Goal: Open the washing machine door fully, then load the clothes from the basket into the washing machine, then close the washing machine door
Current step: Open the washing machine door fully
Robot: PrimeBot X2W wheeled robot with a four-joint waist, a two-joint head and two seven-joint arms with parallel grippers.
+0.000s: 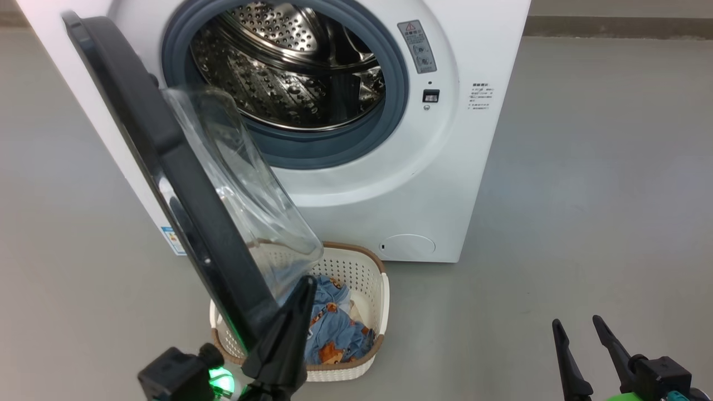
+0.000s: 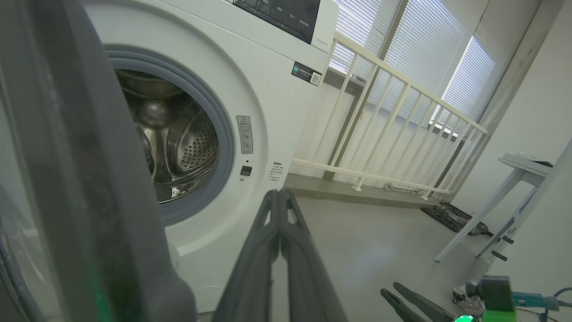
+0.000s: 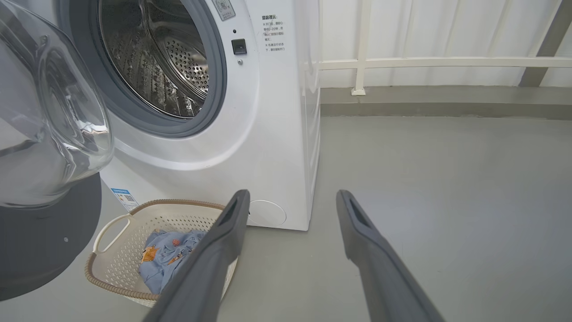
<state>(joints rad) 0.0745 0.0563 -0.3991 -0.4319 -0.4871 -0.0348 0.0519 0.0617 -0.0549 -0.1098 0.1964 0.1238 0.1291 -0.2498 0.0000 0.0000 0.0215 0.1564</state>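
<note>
at the washing machine door (image 1: 184, 184): stands well out from the washing machine (image 1: 445, 184), roughly edge-on in the head view, glass bulge turned toward the opening. not folded flat back, so likely partway through the opening step. overhangs the left part of the basket (image 1: 380, 289), a hindrance to reaching in and probably the reason for swinging it wider first.

just beside the door's lower edge, the left claw (image 1: 305, 287): pinched tight, holding nothing, tip against or very near the rim, touching or not, cannot tell. seems set as a blunt pusher rather than a grasper.

inside the basket: the clothes (image 1: 334, 334), light blue with orange-brown bears and a cream piece tucked in, heaped loosely below the brown rim. set on the floor (image 1: 585, 195) right before the washing machine, under the opening, handy for short lifts.

inside the drum (image 1: 289, 78): bare perforated steel, nothing loaded.

off to the right, the right claw (image 1: 575, 320): spread wide, empty, well above the floor, well apart from basket and door — apparently idle.
</note>
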